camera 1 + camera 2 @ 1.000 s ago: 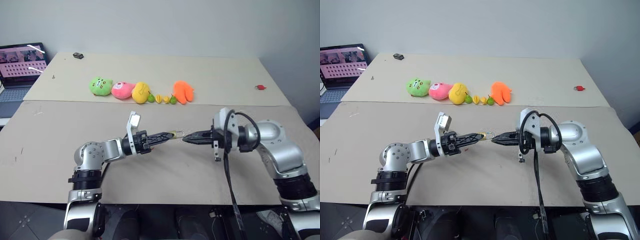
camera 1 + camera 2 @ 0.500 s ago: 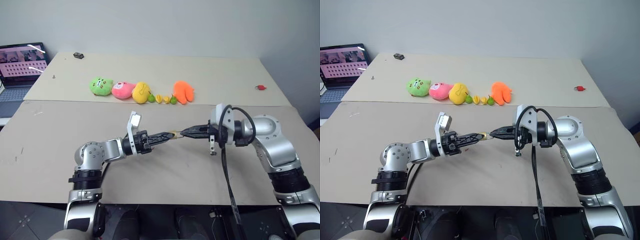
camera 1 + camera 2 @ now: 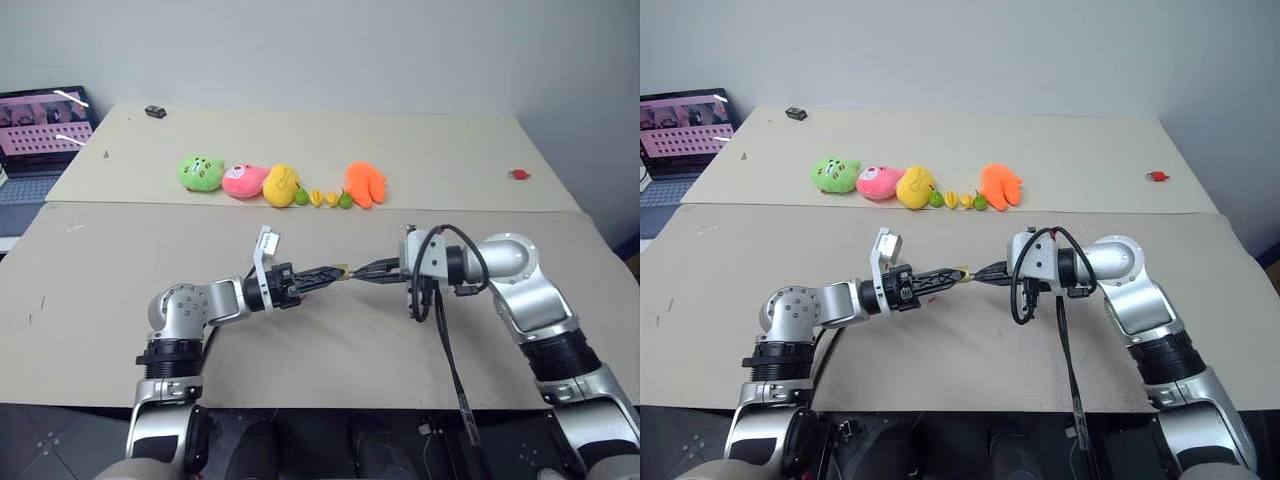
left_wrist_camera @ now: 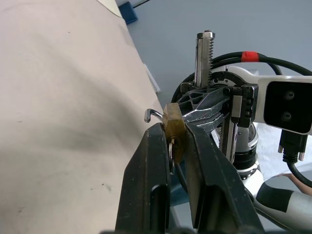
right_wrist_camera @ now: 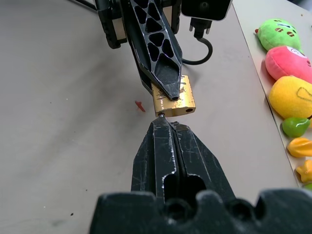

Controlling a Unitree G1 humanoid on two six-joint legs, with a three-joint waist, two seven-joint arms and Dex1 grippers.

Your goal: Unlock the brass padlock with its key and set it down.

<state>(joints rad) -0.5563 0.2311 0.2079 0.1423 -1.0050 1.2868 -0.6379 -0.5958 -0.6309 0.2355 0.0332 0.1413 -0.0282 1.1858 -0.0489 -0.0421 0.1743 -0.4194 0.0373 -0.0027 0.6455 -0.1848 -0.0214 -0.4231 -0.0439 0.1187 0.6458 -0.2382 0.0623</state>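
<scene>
The brass padlock [image 5: 173, 100] is a small golden block, held above the table by my left gripper [image 4: 173, 129], which is shut on its body. A thin silvery shackle end [image 4: 148, 114] sticks out of its far side. My right gripper [image 5: 163, 123] faces it from the right with its fingers pressed together. Its tips sit right against the padlock's edge. A tiny silvery stub of the shackle [image 5: 160, 115] shows between those tips and the padlock; the key is on the padlock's other side, by my left gripper's fingers. In the head views the two grippers meet tip to tip at the padlock [image 3: 343, 270].
A row of plush toys [image 3: 280, 185] lies across the far table. Beyond them are a small red item [image 3: 518, 174] at the right and a small black object [image 3: 154, 111] at the back left. A laptop [image 3: 40, 130] stands at the far left. A black cable [image 3: 445, 330] hangs from my right wrist.
My right gripper has moved left toward the padlock and rolled about its own line; its tips now sit against the padlock. The left gripper has kept still with the padlock.
</scene>
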